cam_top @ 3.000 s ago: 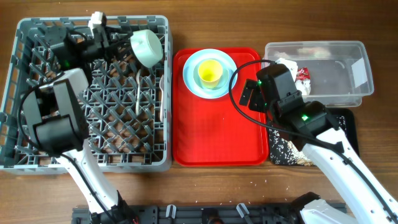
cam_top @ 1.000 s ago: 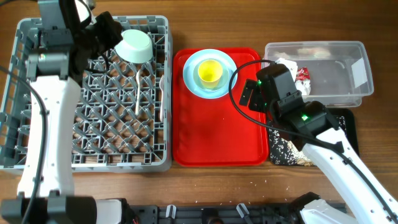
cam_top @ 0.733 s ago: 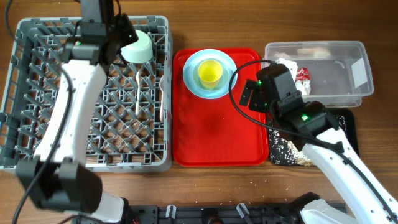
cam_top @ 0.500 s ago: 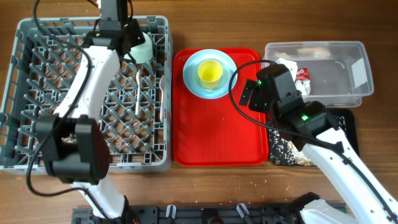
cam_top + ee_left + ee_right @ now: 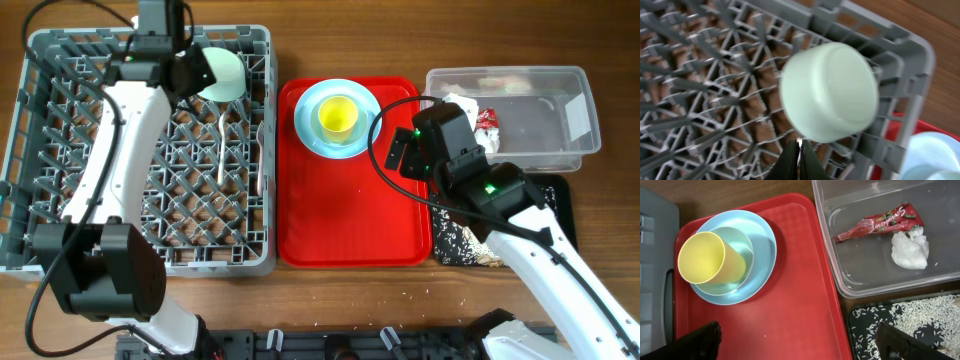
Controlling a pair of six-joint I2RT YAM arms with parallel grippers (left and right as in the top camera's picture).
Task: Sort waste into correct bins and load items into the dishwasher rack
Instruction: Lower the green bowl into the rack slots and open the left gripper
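At the far right corner of the dishwasher rack, the left tool is seen with its fingers drawn together against the lower edge of a mint-white bowl, which is not gripped. The bowl rests in the rack just ahead of the fingertips, tilted, with its base turned back toward the wrist and the pegs beyond it. Being round, it offers no long axis, and it is already set down on those pegs. A white spoon and fork are laid in the grid close by.

Further right, the right tool is spread wide and nothing is gripped. Ahead and to its left, on the red tray, a blue plate carries the second bowl and the yellow cup; that stack is nearer the right arm. Ahead and to its right, the wrapper and tissue are lodged in the clear tub, with crumbs in the black tray beside it.

Against three seconds ago, the left arm has been swung up from across the rack, the bowl has hardly shifted, and the right arm is unchanged.
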